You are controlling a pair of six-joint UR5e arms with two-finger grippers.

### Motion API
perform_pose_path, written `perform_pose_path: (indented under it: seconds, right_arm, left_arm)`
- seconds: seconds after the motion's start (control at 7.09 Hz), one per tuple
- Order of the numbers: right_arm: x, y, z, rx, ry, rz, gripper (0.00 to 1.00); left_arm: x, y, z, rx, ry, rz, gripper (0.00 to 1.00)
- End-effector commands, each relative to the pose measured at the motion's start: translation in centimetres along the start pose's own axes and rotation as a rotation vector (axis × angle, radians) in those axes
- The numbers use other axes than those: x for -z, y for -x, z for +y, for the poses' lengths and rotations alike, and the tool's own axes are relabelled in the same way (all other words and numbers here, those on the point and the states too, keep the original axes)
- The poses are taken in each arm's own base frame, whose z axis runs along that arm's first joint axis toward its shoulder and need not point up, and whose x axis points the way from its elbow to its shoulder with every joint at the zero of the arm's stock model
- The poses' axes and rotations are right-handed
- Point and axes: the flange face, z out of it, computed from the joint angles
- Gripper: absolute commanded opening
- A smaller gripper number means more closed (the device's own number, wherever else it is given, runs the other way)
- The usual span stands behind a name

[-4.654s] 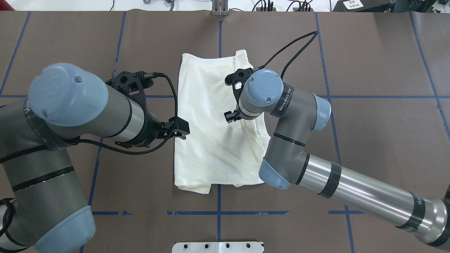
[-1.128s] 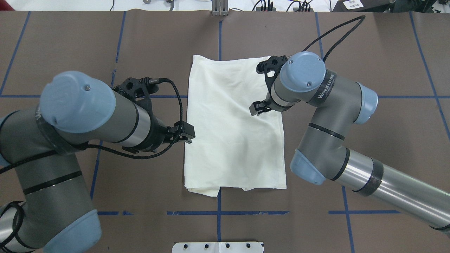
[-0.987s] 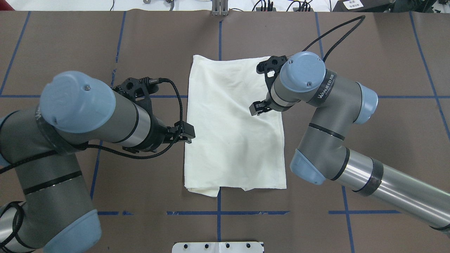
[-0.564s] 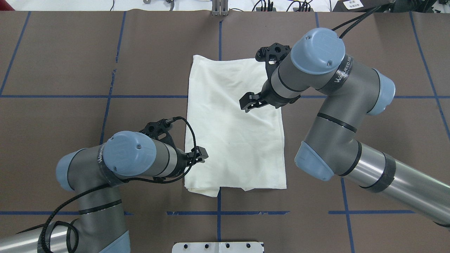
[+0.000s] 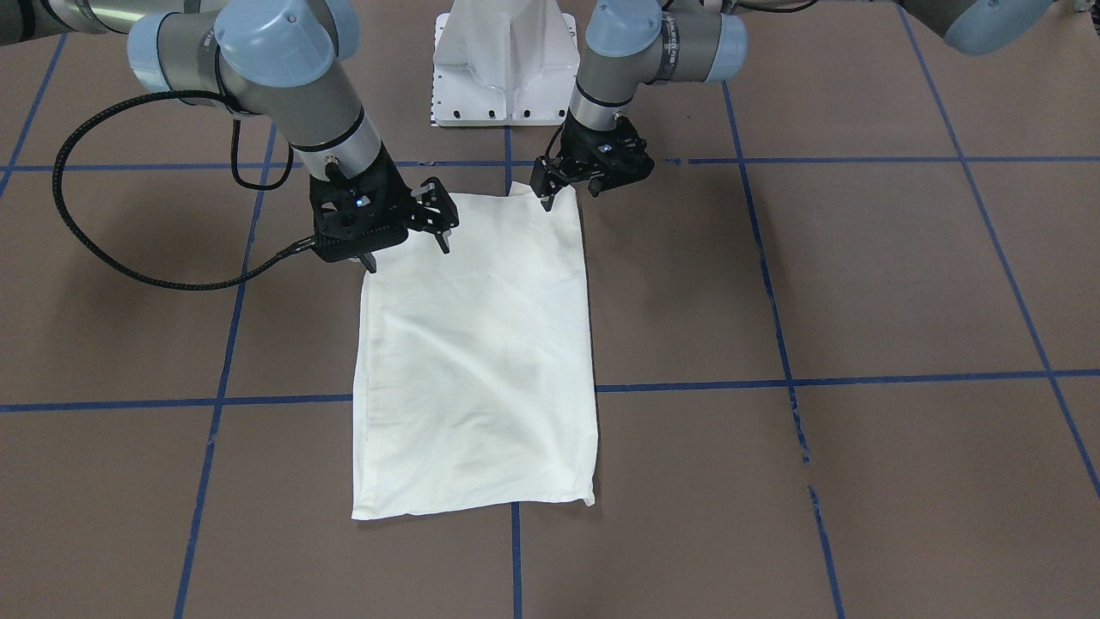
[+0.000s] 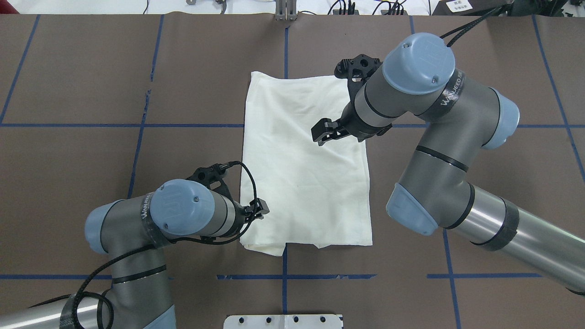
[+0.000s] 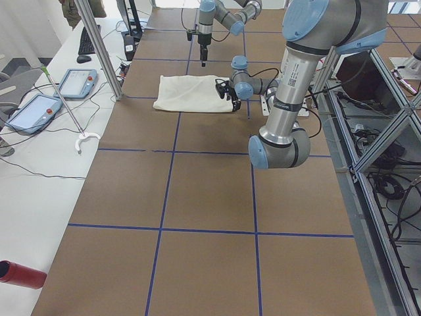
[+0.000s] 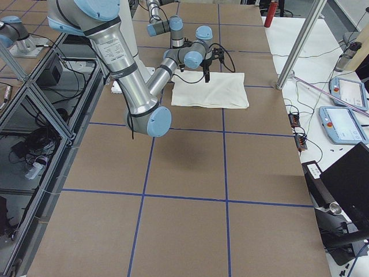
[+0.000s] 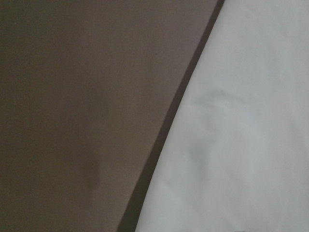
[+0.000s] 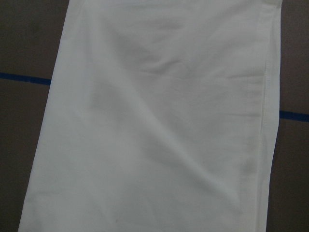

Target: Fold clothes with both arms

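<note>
1. Brown tabletop (image 6: 68,82), marked with a blue tape grid (image 6: 192,125).
2. Left hand (image 6: 259,208) sits low at the T-shirt's left edge, close to the corner nearest the robot. Jaws are apart with nothing between them. Can't tell if a fingertip touches the cloth. Its wrist view shows only the blurred cloth edge against the brown.
3. Cream T-shirt (image 6: 306,183) lies mid-tabletop, folded into a flat rectangle, plain side up, with light creases.
4. Right hand (image 6: 321,132) hangs over the shirt's far right part, jaws spread wide, empty. Its wrist view is filled with cream fabric, a stitched hem down one side.
</note>
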Motion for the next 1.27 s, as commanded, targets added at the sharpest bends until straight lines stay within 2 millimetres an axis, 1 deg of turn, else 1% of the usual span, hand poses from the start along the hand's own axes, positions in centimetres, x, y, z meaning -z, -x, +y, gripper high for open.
perform_pose_path:
  seconds: [0.0,0.14,0.28,0.42,0.56,0.85,0.99,1.13]
  right_arm:
    - [0.0,-0.1,0.0,-0.006,0.001,0.001,1.00]
    - [0.0,-0.1,0.0,-0.006,0.001,0.001,1.00]
    - [0.0,-0.1,0.0,-0.006,-0.001,0.002,1.00]
    - [-0.1,-0.1,0.0,-0.006,0.001,0.002,1.00]
    - [-0.1,-0.2,0.0,-0.008,0.002,0.003,1.00]
    - [-0.3,-0.4,0.1,-0.026,0.004,0.006,1.00]
    - [-0.8,-0.1,0.7,-0.047,0.013,0.006,1.00]
    - [-1.3,0.8,1.8,-0.109,0.025,-0.004,1.00]
  left_arm:
    - [-1.4,0.2,1.0,-0.007,0.008,-0.032,0.73]
    - [-1.2,-0.4,1.2,-0.009,0.010,-0.024,0.63]
    - [-1.3,-0.4,1.2,-0.008,0.010,-0.026,0.46]
    - [-1.3,-0.4,1.2,-0.011,0.010,-0.026,0.15]
    - [-1.1,-0.4,1.2,-0.015,0.012,-0.022,0.00]
    - [-0.6,-0.3,1.2,-0.023,0.014,-0.016,0.00]
    - [-0.4,0.0,1.0,-0.023,0.013,-0.015,0.00]
    - [0.5,0.4,1.0,-0.026,0.014,-0.003,0.00]
